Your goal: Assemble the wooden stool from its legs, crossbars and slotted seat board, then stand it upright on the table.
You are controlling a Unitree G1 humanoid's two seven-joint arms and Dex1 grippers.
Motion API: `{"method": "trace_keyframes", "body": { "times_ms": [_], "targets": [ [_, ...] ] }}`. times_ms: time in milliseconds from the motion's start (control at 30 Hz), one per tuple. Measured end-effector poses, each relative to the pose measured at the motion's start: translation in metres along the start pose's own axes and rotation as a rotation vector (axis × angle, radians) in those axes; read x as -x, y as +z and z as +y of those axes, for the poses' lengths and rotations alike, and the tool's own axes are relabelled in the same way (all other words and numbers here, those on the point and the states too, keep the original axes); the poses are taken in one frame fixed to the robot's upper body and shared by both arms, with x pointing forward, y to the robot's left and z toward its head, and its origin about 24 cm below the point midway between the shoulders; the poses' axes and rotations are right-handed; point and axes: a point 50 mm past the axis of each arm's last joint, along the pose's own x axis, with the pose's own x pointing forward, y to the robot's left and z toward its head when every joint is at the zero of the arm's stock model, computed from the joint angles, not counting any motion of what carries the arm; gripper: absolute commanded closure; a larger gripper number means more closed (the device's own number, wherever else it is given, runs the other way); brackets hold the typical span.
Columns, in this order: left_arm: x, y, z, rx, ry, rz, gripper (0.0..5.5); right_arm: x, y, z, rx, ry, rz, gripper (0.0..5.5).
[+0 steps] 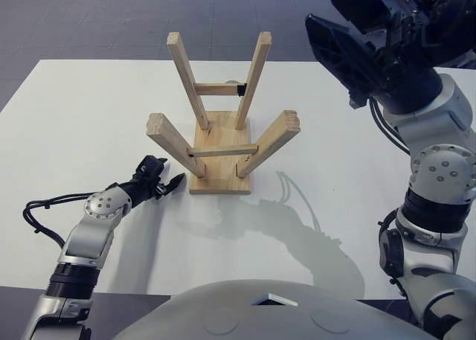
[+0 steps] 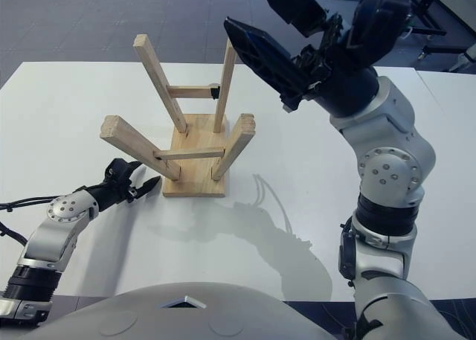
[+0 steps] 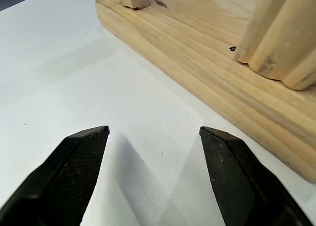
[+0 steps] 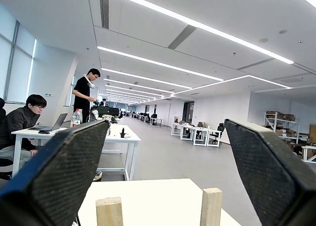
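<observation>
The stool [image 1: 220, 143] sits upside down near the middle of the white counter [image 1: 89, 132]. Its seat board [image 1: 223, 172] lies flat on the counter and its four legs point up, splaying outward. The two far legs, left [image 1: 187, 79] and right [image 1: 253, 79], are joined by a short crossbar [image 1: 217, 89]. The two near legs, left [image 1: 175, 145] and right [image 1: 269, 143], lean towards the robot and are joined by a second crossbar [image 1: 223, 151] low over the board. All the parts look fitted together, but the stool is not yet standing on its legs.

The left gripper [image 1: 172, 185] is low, on or just above the counter, just beside the near left corner of the seat board and below the near left leg. Its fingers [image 3: 74, 171] are spread apart and hold nothing, and bare counter shows between them. In the left wrist view the edge of the board is close ahead of the tips but does not touch them.

The right gripper [image 4: 167, 122] is raised high above the counter, to the right of the stool's far legs and well apart from them. Its fingers [image 2: 262, 56] are opened wide and empty. From the right wrist view the cut ends of two legs [image 4: 212, 206] show low between them.
</observation>
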Motion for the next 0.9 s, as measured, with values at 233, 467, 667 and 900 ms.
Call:
{"method": "trace_keyframes", "body": {
  "times_ms": [233, 467, 667, 900],
  "targets": [
    [0.007, 0.009, -0.024, 0.063, -0.146, 0.0, 2.13, -0.005, 0.001, 0.012, 0.082, 0.041, 0.044, 1.2],
    [0.007, 0.019, -0.018, 0.106, -0.136, -0.043, 2.13, -0.003, -0.011, 0.024, 0.199, 0.058, 0.14, 1.2],
    [-0.006, 0.028, -0.021, 0.111, -0.165, -0.068, 2.13, -0.009, -0.012, 0.031, 0.279, 0.039, 0.141, 1.2],
    [-0.019, 0.032, -0.04, 0.145, -0.222, -0.095, 2.13, -0.015, -0.016, 0.036, 0.394, 0.015, 0.169, 1.2]
  ]
}}
